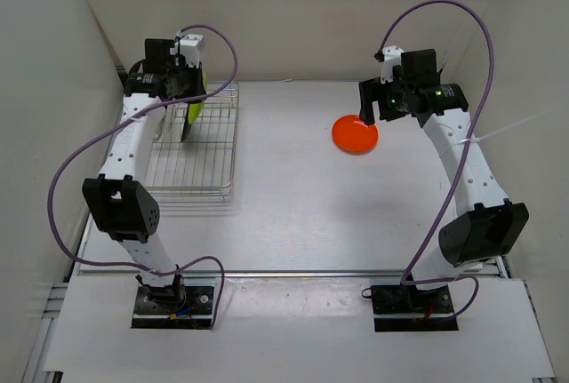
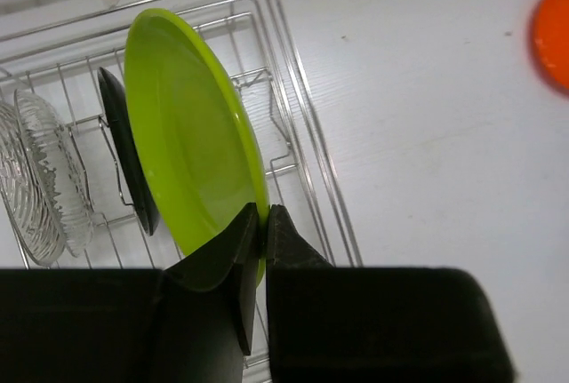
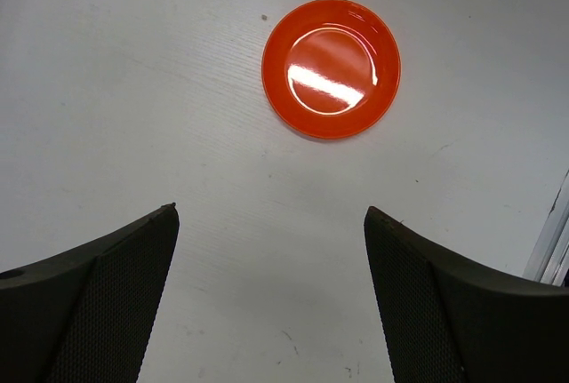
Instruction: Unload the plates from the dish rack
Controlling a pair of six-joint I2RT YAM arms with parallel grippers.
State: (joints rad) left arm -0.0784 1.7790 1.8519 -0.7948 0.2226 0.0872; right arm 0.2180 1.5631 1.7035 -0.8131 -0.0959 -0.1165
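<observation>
The left jaws pinch the rim of the lime green plate (image 2: 191, 134), held on edge, presumably to slip up out of the dish rack (image 1: 191, 168), while the right jaws gape empty above the orange plate (image 3: 331, 67) lying flat on the worktop (image 3: 133, 90).

Readable text, labels, brands, numbers, signs: none in any view. Checked lime green plate (image 2: 187, 134), orange plate (image 3: 331, 68), dish rack (image 1: 196, 165), tabletop (image 3: 133, 90); all surfaces plain, nothing legible.
</observation>
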